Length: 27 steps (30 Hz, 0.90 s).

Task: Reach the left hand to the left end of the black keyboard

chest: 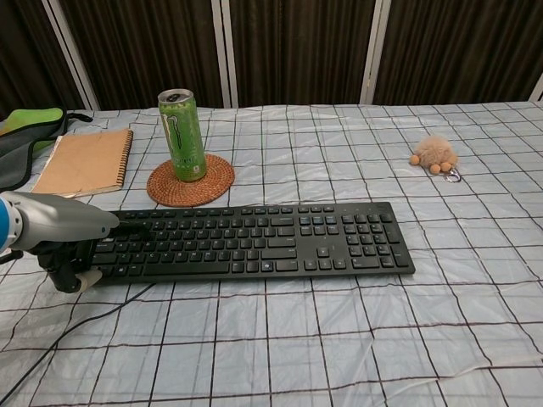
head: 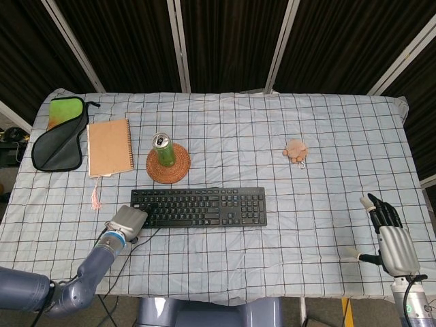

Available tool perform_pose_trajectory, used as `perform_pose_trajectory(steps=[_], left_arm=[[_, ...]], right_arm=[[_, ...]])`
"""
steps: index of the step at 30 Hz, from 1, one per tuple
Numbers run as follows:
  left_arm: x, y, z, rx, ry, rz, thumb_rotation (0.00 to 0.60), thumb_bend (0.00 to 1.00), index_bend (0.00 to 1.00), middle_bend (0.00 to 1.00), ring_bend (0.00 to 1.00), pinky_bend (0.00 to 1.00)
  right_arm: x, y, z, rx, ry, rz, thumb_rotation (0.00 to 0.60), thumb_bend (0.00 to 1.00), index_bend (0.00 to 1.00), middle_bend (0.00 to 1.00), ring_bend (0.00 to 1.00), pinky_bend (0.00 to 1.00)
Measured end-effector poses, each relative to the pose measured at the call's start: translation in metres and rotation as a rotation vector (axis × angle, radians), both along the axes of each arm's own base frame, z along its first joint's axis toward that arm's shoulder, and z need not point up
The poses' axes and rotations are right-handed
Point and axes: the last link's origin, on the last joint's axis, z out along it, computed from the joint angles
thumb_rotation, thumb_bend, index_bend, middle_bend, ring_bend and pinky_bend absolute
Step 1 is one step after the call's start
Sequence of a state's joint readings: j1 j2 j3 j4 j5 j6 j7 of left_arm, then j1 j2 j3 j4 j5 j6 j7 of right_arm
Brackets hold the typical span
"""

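The black keyboard (head: 199, 207) (chest: 254, 241) lies across the middle of the checked cloth. My left hand (head: 127, 221) (chest: 66, 246) sits at the keyboard's left end, near its front corner, with dark fingers curled down against the edge. Whether it grips the keyboard I cannot tell. My right hand (head: 393, 238) rests far off at the right front of the table, fingers extended and holding nothing; the chest view does not show it.
A green can (head: 163, 150) (chest: 183, 134) stands on a round woven coaster (head: 167, 164) behind the keyboard. A brown notebook (head: 110, 146) and a dark pouch (head: 60, 133) lie at back left. A small plush keychain (head: 296, 150) lies at right. The keyboard cable (chest: 76, 326) trails over the front edge.
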State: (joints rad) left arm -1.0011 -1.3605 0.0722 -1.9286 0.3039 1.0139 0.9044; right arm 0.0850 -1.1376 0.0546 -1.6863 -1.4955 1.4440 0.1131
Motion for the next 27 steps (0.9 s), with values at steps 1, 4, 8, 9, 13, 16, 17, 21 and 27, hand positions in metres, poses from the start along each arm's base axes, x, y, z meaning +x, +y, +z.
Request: perform_pose_trajectory(steps=[1, 4, 8, 9, 13, 16, 17, 21, 27], left_arm=[[0.0, 0.0, 0.0, -0.001, 0.0, 0.001, 0.6, 0.55, 0.0, 0.93, 0.77, 0.55], [0.0, -0.001, 0.0, -0.002, -0.001, -0.001, 0.6, 0.55, 0.0, 0.92, 0.77, 0.55], [0.001, 0.0, 0.002, 0.007, -0.01, -0.002, 0.6, 0.55, 0.0, 0.92, 0.77, 0.55], [0.002, 0.0, 0.003, 0.013, -0.015, -0.003, 0.6, 0.55, 0.0, 0.92, 0.77, 0.55], [0.006, 0.004, 0.009, 0.049, -0.042, -0.014, 0.6, 0.55, 0.0, 0.88, 0.73, 0.53], [0.01, 0.007, 0.016, 0.092, -0.064, -0.039, 0.6, 0.54, 0.0, 0.77, 0.63, 0.46], [0.012, 0.008, 0.02, 0.111, -0.071, -0.053, 0.6, 0.52, 0.0, 0.7, 0.57, 0.42], [0.015, 0.008, 0.04, 0.234, -0.109, -0.149, 0.6, 0.48, 0.0, 0.32, 0.32, 0.3], [-0.004, -0.019, 0.075, 0.415, -0.181, -0.269, 0.6, 0.29, 0.0, 0.0, 0.01, 0.03]], right_arm=[[0.0, 0.0, 0.0, 0.0, 0.0, 0.0, 0.6, 0.04, 0.06, 0.0, 0.0, 0.0], [0.0, 0.0, 0.0, 0.001, 0.001, -0.001, 0.6, 0.04, 0.06, 0.0, 0.0, 0.0], [0.0, 0.0, 0.0, 0.001, 0.003, -0.002, 0.6, 0.04, 0.06, 0.0, 0.0, 0.0], [0.0, 0.0, 0.0, 0.001, 0.003, -0.002, 0.6, 0.04, 0.06, 0.0, 0.0, 0.0], [-0.001, 0.0, 0.0, 0.001, 0.003, -0.002, 0.6, 0.04, 0.06, 0.0, 0.0, 0.0], [-0.001, 0.0, 0.001, 0.0, 0.005, -0.003, 0.6, 0.04, 0.06, 0.0, 0.0, 0.0], [-0.001, -0.001, 0.001, 0.0, 0.005, -0.003, 0.6, 0.04, 0.06, 0.0, 0.0, 0.0], [-0.001, 0.0, 0.0, 0.004, 0.012, -0.001, 0.6, 0.04, 0.06, 0.0, 0.0, 0.0], [0.0, 0.001, 0.0, 0.004, 0.025, 0.009, 0.6, 0.04, 0.06, 0.0, 0.0, 0.0]])
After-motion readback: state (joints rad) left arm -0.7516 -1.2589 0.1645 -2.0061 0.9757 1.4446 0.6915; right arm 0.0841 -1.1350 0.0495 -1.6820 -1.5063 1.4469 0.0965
